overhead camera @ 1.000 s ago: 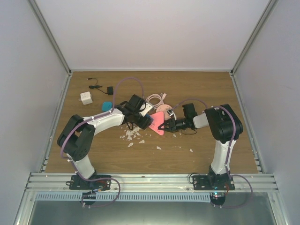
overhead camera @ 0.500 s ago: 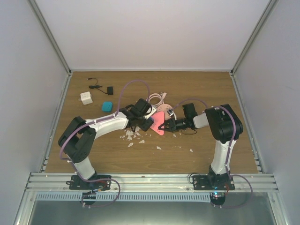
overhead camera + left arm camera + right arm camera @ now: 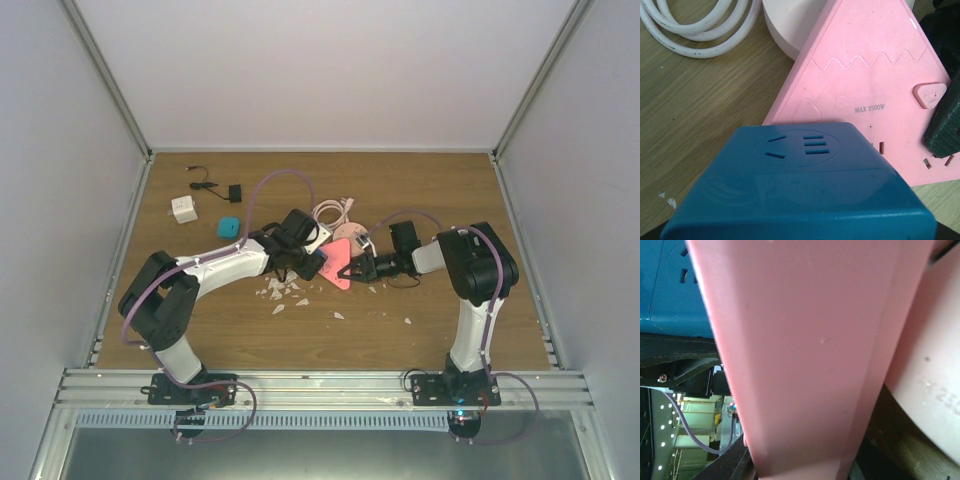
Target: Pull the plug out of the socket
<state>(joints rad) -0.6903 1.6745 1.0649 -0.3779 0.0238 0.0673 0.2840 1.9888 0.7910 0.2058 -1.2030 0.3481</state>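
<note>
Holds the socket (image 3: 338,262) near the middle of the table (image 3: 420,190) with the right tool (image 3: 347,269), jaws drawn narrow and pinched on the pink slab's edge, one pad (image 3: 945,125) lying on its face. Grips the blue plug (image 3: 800,190) with the left tool (image 3: 308,262), jaws set wide and closed on the block's sides. Shows the plug over the socket's near corner in the left wrist view; cannot tell whether its pins sit in the slots. Has a coiled white cable (image 3: 700,25) and a pale round disc (image 3: 785,25) just behind the socket, white chips (image 3: 280,292) near the left tool, a teal box (image 3: 230,226) and a white cube (image 3: 183,209) well apart to the left.
</note>
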